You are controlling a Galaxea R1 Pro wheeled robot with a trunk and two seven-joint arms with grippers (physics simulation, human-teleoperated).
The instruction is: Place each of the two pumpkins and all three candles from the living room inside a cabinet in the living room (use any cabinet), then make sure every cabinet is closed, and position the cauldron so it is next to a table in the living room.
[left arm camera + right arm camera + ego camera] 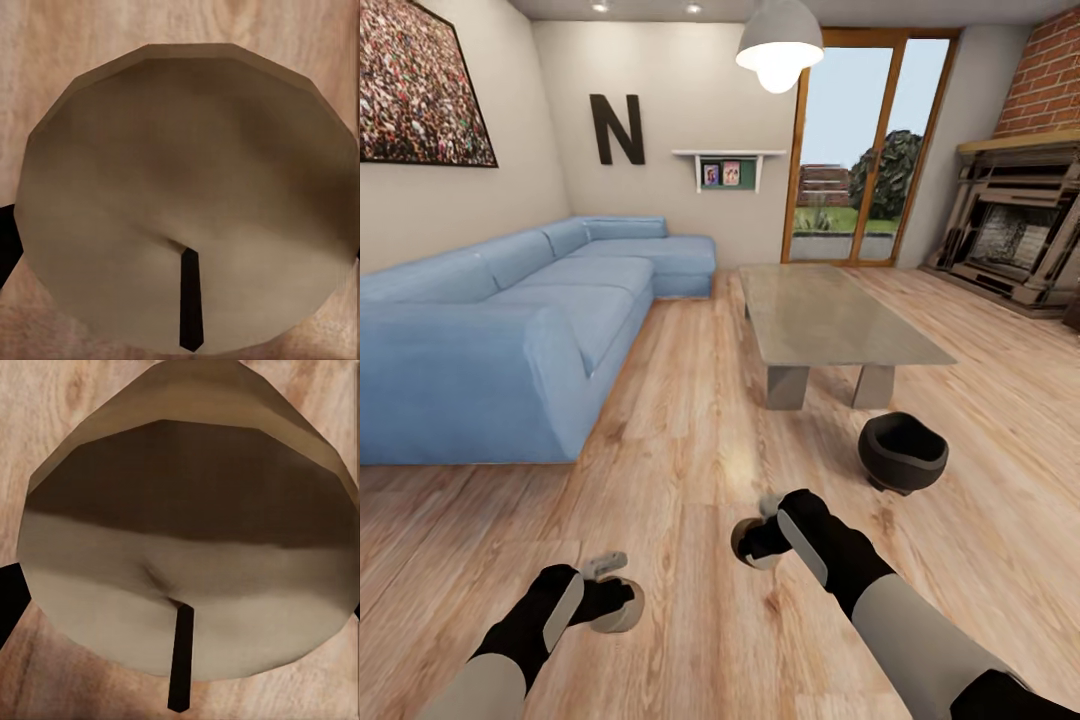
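Each gripper is closed on a candle: the left gripper (622, 592) carries one candle (187, 195), the right gripper (758, 538) another (187, 547), low over the floor (690, 440). Neither is in a cabinet yet. The cauldron (902, 452) already sits just beside the table (830, 315), with open floor between table and sofa (510, 330).

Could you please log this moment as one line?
left gripper: shut on candle | right gripper: shut on second candle | cauldron: on floor beside table
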